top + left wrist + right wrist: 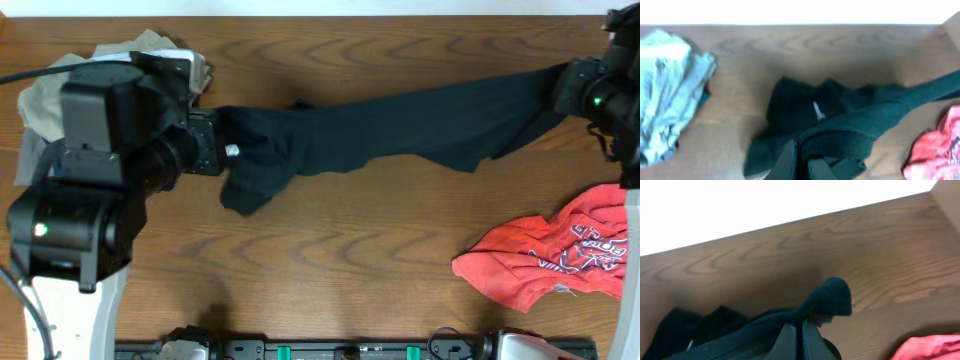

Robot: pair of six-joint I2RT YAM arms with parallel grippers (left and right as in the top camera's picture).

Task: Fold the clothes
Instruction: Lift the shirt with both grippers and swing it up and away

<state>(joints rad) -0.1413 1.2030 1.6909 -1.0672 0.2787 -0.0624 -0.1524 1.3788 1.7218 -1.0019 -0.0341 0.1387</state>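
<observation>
Left wrist view: the left fingers [786,161] pinch one bunched end of the black shirt [850,132], the right fingers [788,339] pinch the other, stretching it ropelike across the tabletop's [350,260] far side, so a wider pull risks slipping a shallow grip or folding it twisted.
</observation>
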